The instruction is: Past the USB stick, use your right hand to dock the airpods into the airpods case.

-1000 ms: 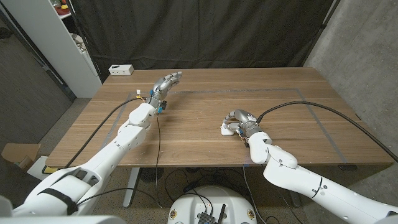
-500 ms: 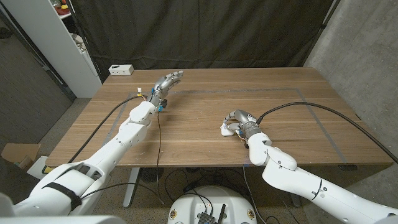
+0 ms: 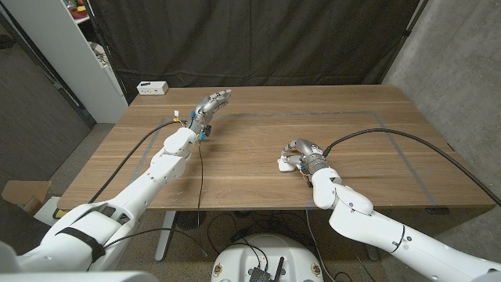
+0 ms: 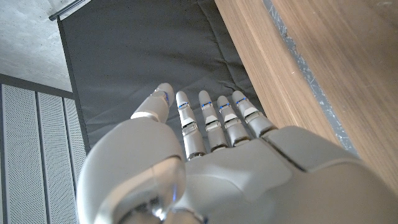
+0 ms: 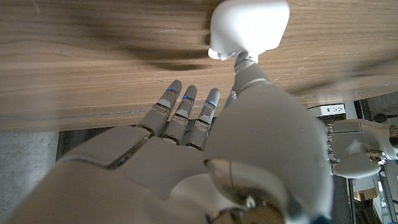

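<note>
Wood-grain surface (image 3: 258, 168), grey tape lines marking it, black curtain (image 3: 258, 43) behind, white shelf (image 3: 70, 55) at left. Right robot hand (image 3: 301, 154) curls at the white case (image 3: 283, 163), one fingertip touching it; any grip is unclear. Left robot hand (image 3: 211, 104) hovers empty, fingers straight together.
</note>
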Robot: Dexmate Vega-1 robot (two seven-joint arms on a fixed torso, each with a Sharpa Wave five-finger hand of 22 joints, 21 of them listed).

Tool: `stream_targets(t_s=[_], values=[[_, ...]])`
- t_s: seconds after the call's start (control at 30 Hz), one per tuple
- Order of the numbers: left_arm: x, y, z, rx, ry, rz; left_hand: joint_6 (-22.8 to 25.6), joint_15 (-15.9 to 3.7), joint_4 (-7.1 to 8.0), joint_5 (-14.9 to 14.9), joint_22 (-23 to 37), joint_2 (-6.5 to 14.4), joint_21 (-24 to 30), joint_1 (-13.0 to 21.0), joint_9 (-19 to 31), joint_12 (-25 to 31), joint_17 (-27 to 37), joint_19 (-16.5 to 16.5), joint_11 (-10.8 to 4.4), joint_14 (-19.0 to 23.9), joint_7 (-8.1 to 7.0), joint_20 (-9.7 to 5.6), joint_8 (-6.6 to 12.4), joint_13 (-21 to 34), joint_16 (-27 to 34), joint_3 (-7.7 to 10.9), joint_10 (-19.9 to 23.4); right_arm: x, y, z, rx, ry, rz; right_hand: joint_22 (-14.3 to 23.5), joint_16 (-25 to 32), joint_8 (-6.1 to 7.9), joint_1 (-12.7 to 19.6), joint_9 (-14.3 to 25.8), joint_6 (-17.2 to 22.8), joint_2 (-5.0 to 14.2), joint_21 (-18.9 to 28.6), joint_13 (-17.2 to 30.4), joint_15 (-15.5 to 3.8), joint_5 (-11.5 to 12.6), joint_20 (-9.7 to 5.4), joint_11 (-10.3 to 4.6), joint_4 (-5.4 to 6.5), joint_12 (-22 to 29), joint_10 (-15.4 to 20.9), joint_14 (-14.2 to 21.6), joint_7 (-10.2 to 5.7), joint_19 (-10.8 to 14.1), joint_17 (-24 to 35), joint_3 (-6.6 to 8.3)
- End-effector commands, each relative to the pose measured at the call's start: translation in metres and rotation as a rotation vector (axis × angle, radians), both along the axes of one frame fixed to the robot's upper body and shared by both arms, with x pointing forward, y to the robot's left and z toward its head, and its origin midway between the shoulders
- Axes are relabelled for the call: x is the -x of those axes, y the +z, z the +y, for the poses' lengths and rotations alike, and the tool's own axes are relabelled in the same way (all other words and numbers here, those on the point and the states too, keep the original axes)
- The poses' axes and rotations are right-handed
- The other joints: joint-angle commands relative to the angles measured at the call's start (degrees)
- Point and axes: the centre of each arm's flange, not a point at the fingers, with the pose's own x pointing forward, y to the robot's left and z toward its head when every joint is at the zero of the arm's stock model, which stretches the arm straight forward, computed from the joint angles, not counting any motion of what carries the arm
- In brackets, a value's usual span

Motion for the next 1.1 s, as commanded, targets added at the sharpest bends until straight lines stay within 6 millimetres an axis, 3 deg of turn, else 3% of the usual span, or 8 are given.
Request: stream_targets(t_s=[0.03, 0.33, 0.63, 0.83, 1.03, 1.1], values=[[-0.001, -0.002, 0.0, -0.001, -0.004, 0.006, 0.09, -3.91, 0.02, 0.48, 0.3, 0.08, -0.18, 0.11, 0.3, -0.27, 0.11, 0.47, 0.07, 0.36, -0.24, -0.2, -0.1, 0.21, -0.36, -0.17, 0.15, 0.003, 0.002, 0.001, -0.002, 0.002, 0.015, 0.01, 0.01, -0.38, 0.09, -0.09, -0.84, -0.09, 0.09, 0.03, -9.66, 0.07, 0.21, -0.18, 0.09, -0.26, -0.35, -0.11, 0.13, -0.49, 0.18, -0.24], [0.0, -0.002, 0.001, -0.001, -0.004, 0.003, 0.04, -3.85, 0.01, 0.48, 0.31, 0.02, -0.27, 0.12, 0.29, -0.23, 0.11, 0.46, -0.08, 0.35, -0.3, -0.24, -0.11, 0.24, -0.35, -0.24, 0.32, 0.004, 0.003, 0.0, -0.015, 0.012, 0.03, 0.02, -0.04, -0.83, 0.01, -0.44, -0.96, -0.01, 0.19, -0.1, -9.4, 0.07, 0.47, -0.01, 0.18, -0.56, -0.6, -0.56, -0.01, -0.35, 0.31, -0.3], [0.003, -0.003, 0.002, 0.001, 0.003, -0.001, -0.07, -3.75, 0.0, 0.48, 0.31, -0.02, -0.36, 0.16, 0.29, -0.19, 0.11, 0.48, -0.08, 0.37, -0.24, -0.14, -0.14, 0.29, -0.34, -0.29, 0.46, 0.005, 0.019, -0.006, -0.016, 0.036, 0.056, 0.03, -0.17, -2.29, -0.64, -1.01, -3.01, 0.14, 0.24, -0.3, -8.94, 0.03, 1.07, 0.49, 0.54, -1.53, -2.2, -1.55, -0.72, -0.33, 0.56, -0.57], [0.006, -0.002, 0.004, 0.0, 0.01, -0.002, -0.03, -3.72, 0.0, 0.48, 0.31, -0.01, -0.42, 0.18, 0.29, -0.21, 0.12, 0.51, -0.09, 0.32, -0.05, -0.19, -0.11, 0.32, -0.35, -0.32, 0.44, 0.0, 0.034, -0.022, -0.097, 0.086, 0.098, 0.06, -0.49, -3.65, -1.86, -1.6, -4.99, 1.14, 0.21, -0.48, -8.37, -0.01, 1.34, 0.63, 1.31, -2.67, -4.29, -3.3, -0.87, -0.55, 0.96, -0.7], [0.008, -0.002, 0.007, -0.005, 0.013, 0.005, 0.0, -3.74, 0.03, 0.47, 0.32, -0.01, -0.48, 0.15, 0.29, -0.22, 0.13, 0.47, -0.08, 0.26, -0.17, -0.13, -0.09, 0.34, -0.37, -0.36, 0.44, -0.012, 0.041, -0.041, -0.217, 0.167, 0.168, 0.07, -0.58, -3.56, -2.62, -1.85, -4.2, 1.22, 0.2, -0.43, -8.41, -0.04, 1.32, 0.67, 1.59, -2.85, -4.62, -3.84, -1.5, -0.67, 1.08, -1.0], [0.009, -0.001, 0.009, -0.004, 0.016, 0.004, -0.03, -3.7, 0.04, 0.47, 0.32, -0.02, -0.49, 0.15, 0.29, -0.26, 0.13, 0.49, -0.1, 0.27, -0.11, -0.13, -0.1, 0.35, -0.36, -0.38, 0.35, -0.014, 0.041, -0.045, -0.234, 0.178, 0.174, 0.08, -0.57, -3.49, -2.96, -1.99, -3.66, 1.18, 0.2, -0.4, -8.57, 0.01, 1.23, 0.07, 1.66, -3.03, -4.99, -3.99, -1.87, -0.76, 1.13, -1.18]])
